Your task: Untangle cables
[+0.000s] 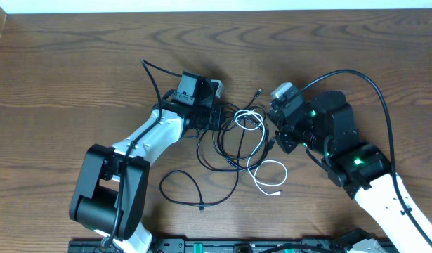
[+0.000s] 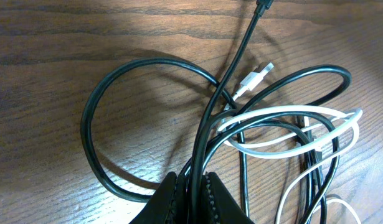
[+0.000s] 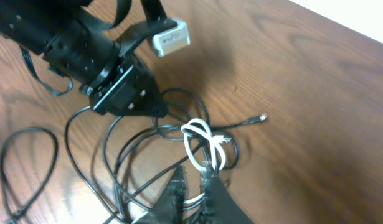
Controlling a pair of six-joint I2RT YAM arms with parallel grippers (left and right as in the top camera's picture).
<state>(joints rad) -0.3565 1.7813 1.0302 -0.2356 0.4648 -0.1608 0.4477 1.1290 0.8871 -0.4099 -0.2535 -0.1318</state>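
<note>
- The left claw is closed on the thin black cords
- The right claw has its fingers close together, with nothing between them; the short white cord is on the table below
- All cords lie tangled on the brown wooden table, between the two claws

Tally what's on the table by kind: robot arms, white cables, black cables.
Robot arms: 2 (left arm, right arm)
White cables: 1
Black cables: at least 2; the tangle hides the exact number
Total: at least 5
</note>
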